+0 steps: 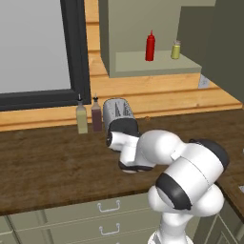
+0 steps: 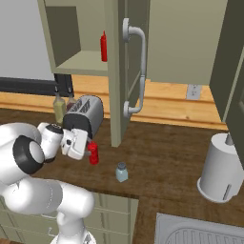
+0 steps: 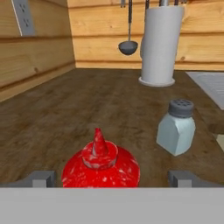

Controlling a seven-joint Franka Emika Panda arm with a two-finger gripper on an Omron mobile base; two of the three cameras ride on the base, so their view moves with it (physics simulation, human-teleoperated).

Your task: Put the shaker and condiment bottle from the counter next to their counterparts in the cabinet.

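Two fingertips stand wide apart with nothing held — the gripper (image 3: 112, 178) is fully open, and the bottle (image 3: 101, 166) sits upright on the counter (image 3: 65, 113) right between them, nozzle up. Closing should catch it, I'd say. Just beyond, off to one side, stands the shaker (image 3: 176, 127).

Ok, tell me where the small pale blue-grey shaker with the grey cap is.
The small pale blue-grey shaker stands upright on the dark brown wood counter near its front edge; in the right base view it is just right of the stout red squeeze bottle.
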